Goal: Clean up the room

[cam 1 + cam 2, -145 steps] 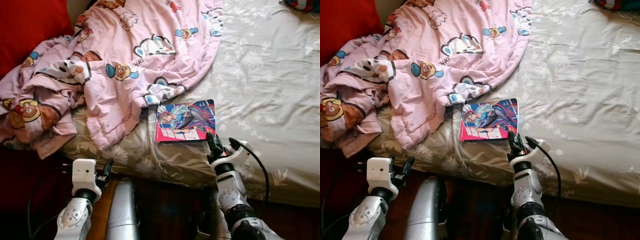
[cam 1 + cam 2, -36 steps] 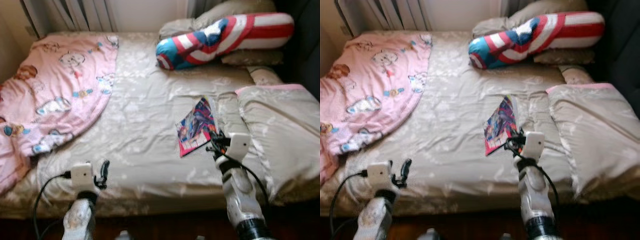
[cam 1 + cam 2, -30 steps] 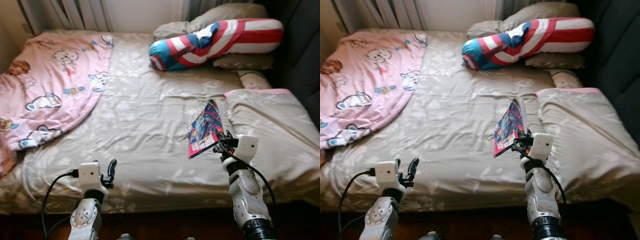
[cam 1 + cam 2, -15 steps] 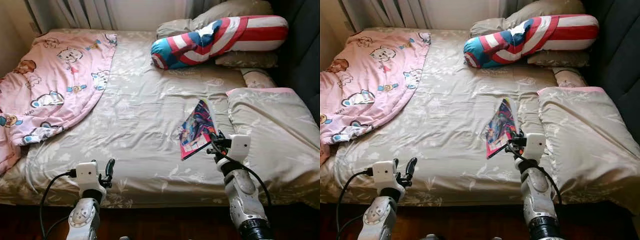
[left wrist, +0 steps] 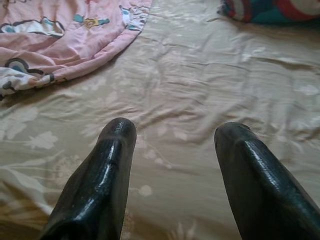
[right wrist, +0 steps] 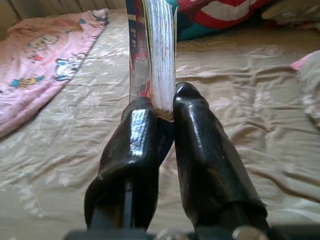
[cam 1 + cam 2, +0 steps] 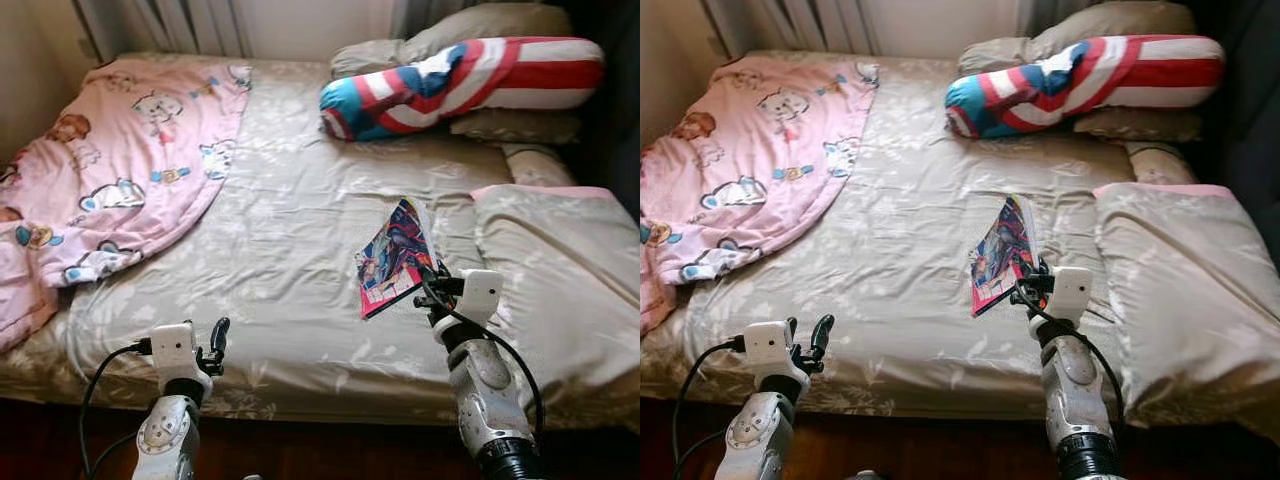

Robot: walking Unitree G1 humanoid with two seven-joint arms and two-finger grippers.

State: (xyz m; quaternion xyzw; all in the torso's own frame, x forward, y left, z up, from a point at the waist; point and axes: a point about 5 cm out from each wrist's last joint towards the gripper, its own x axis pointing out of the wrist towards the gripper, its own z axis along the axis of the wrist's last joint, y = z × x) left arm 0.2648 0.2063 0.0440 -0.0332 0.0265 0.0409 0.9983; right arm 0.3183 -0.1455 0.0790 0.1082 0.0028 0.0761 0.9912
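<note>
Glossy comic book [image 7: 394,257] pinched by its edge, lifted over the beige floral bedsheet [image 7: 290,240].

We hold it tilted in our right gripper [image 6: 165,107], both black fingers clenched on the stacked white pages, between the pink cartoon quilt [image 7: 110,170] and the beige pillow [image 7: 560,270], below the striped bolster [image 7: 460,85]. Our left gripper [image 5: 172,135] hovers spread and empty near the bed's front edge. We judge a firm, level carry matters: a thin, slick cover could slip or flop. The sheet looks soft and creased.
</note>
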